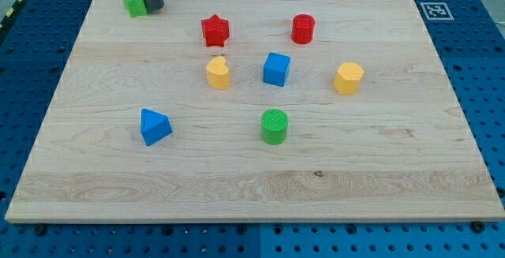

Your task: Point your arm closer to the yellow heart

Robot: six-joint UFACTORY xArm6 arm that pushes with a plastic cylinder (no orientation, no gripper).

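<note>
Blocks lie scattered over a pale wooden board resting on a blue pegboard table; no container shows anywhere, and my tip, the bare lower end of a dark rod holding nothing, stands at the frame's upper left, touching or just beside a small green block whose shape I cannot tell. The yellow plastic heart sits near the centre, well apart from my tip, below a red star and left of a blue cube. A red cylinder stands at upper centre, a yellow hexagonal block to the right, a green cylinder below centre, and a blue triangular block at lower left.
</note>
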